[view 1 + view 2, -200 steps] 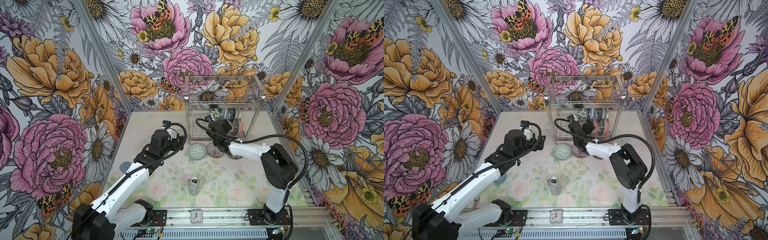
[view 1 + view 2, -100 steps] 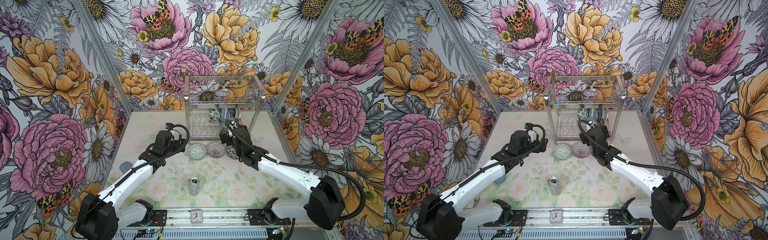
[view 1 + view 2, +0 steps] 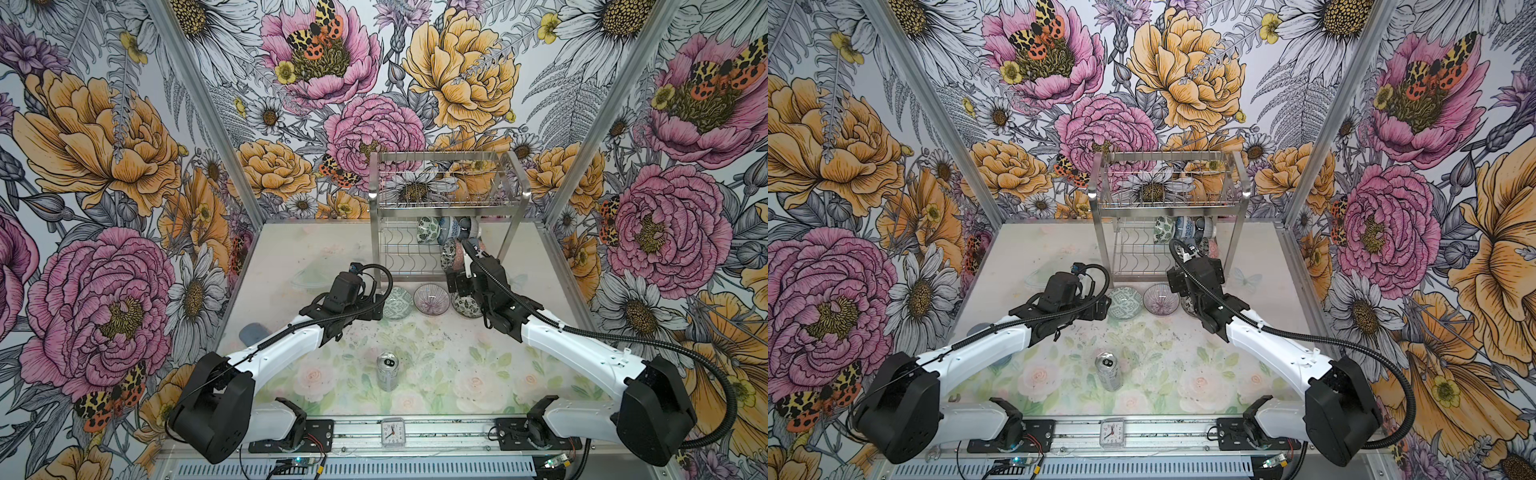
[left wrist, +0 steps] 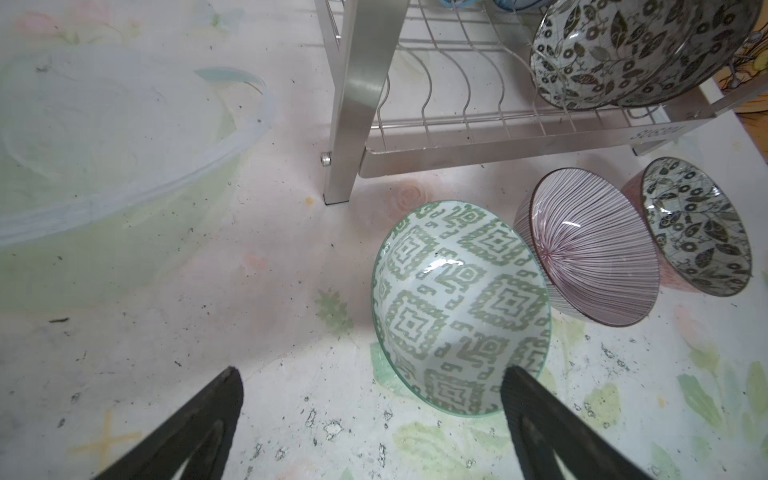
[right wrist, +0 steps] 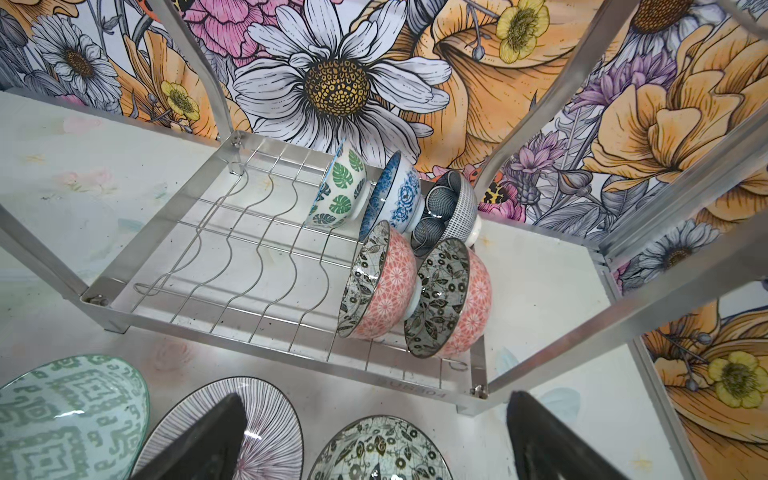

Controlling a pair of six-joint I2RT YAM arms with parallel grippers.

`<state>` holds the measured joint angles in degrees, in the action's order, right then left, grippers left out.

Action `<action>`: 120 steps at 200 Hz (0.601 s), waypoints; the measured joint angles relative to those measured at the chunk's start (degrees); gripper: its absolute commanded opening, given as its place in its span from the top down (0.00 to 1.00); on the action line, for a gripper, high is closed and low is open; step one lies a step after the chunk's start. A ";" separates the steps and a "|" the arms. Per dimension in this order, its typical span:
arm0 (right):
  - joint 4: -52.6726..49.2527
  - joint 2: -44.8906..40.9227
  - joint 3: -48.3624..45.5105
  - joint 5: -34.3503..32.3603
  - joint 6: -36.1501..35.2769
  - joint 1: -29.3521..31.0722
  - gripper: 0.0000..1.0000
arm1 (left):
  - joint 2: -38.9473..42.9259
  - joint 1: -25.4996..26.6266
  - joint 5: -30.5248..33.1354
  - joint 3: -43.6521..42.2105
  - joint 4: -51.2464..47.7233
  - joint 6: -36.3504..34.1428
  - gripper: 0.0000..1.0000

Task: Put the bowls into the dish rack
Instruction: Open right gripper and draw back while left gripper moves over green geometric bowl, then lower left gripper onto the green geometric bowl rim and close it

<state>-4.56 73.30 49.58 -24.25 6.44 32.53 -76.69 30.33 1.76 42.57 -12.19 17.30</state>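
Observation:
The dish rack (image 3: 376,232) stands at the back of the table. Its lower wire slots hold several bowls (image 5: 386,286) on edge at one end. Three bowls sit on the table in front of it: a green-patterned bowl (image 3: 397,303), a purple-lined bowl (image 3: 431,299) and a black-and-white leaf bowl (image 5: 382,453). My left gripper (image 4: 372,386) is open just short of the green-patterned bowl (image 4: 461,307), one finger over its near rim. My right gripper (image 5: 376,407) hangs open above the leaf bowl, holding nothing.
A silver drink can (image 3: 387,370) stands mid-table toward the front. A pale green shape is printed on the tabletop left of the rack's front leg (image 4: 357,104). A small clock (image 3: 392,432) sits on the front rail. The rack's upper basket (image 3: 444,183) overhangs the slots.
My right gripper has drawn back out of the rack's lower tier and now hovers over the leaf bowl on the table. My left gripper has moved right toward the green-patterned bowl.

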 measured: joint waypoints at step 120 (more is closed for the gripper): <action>0.04 1.42 -0.33 0.37 0.44 -0.74 0.01 | -14.84 0.70 -4.20 4.44 3.30 2.67 0.37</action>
<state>-4.51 74.72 49.25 -23.88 6.87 31.79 -91.53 31.03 -2.44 47.00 -8.88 19.97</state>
